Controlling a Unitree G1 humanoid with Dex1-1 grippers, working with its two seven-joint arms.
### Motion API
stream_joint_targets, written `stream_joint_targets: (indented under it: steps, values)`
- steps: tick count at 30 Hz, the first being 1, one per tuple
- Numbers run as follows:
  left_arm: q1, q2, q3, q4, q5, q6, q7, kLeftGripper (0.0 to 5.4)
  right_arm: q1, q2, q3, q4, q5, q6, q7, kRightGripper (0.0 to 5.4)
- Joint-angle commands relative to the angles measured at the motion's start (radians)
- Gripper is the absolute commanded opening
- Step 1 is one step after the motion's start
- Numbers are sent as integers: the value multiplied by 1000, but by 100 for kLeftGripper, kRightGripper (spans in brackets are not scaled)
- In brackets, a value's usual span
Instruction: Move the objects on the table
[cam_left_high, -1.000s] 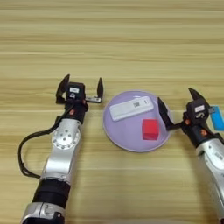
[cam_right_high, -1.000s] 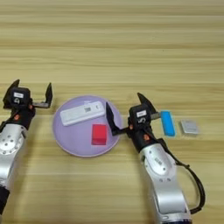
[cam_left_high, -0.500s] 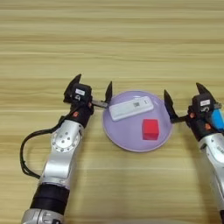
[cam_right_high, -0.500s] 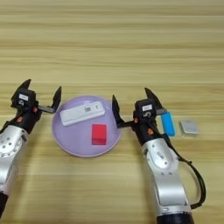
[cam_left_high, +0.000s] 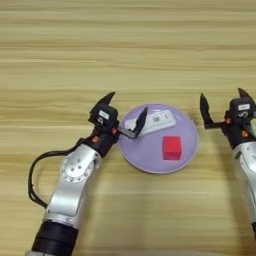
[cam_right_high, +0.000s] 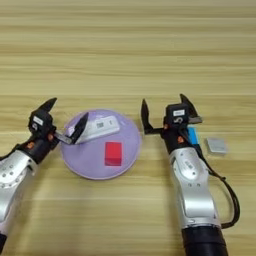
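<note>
**Both end effectors flank the lilac plate, fingers spread**

A round lilac plate (cam_left_high: 150, 157) lies on the light wooden worktop (cam_left_high: 125, 55), toward the near half of the surface. Two things rest on it. A slim white bar-shaped device (cam_left_high: 156, 121) with small dark marks lies tilted across the plate's far part, its left end lower in the picture than its right. A small red cube (cam_left_high: 171, 148) sits on the plate nearer the robot and a little to the right of centre, just apart from the device.

The left end effector (cam_left_high: 126, 114) is at the plate's left rim, its two black fingers spread wide and holding nothing. One finger (cam_left_high: 106, 98) points away over bare wood; the other reaches in over the plate's edge, with its tip at or just beside the left end of the white device. Contact there cannot be told.

The right end effector (cam_right_high: 164, 111) stands just off the plate's right rim over the worktop, also with its fingers splayed apart and empty.

Right of that arm, a small blue block (cam_right_high: 192, 136) lies partly hidden behind the wrist, and a small grey square piece (cam_right_high: 216, 145) lies a little farther right, apart from it.
</note>
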Motion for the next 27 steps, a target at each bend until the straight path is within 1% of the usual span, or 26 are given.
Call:
stream_joint_targets:
  steps: [1, 5, 9, 10, 14, 20, 24, 27]
  values:
    - [38, 22, -56, -55, -28, 27, -76, 540, -17, -6, -23, 11, 10, -1, -11, 537]
    - [57, 36, -90, -65, -22, 33, -113, 540, -22, -8, -39, 7, 15, 2, -16, 537]
    - [74, 43, -112, -96, -53, 48, -151, 540, -25, -6, -53, 14, 14, 0, -24, 537]
    - [78, 47, -119, -99, -52, 51, -159, 540, -26, -6, -55, 17, 14, 0, -26, 537]
    - [82, 59, -148, -68, -13, 47, -164, 540, -27, -3, -58, 18, 12, 0, -27, 537]
    - [77, 59, -162, -36, -1, 41, -167, 540, -27, 3, -54, 17, 9, 3, -28, 537]
    - [61, 53, -174, 16, 39, 38, -145, 540, -24, 6, -51, 17, 8, 3, -28, 537]
    - [52, 50, -168, 39, 42, 30, -140, 540, -23, 7, -48, 18, 7, 1, -28, 537]
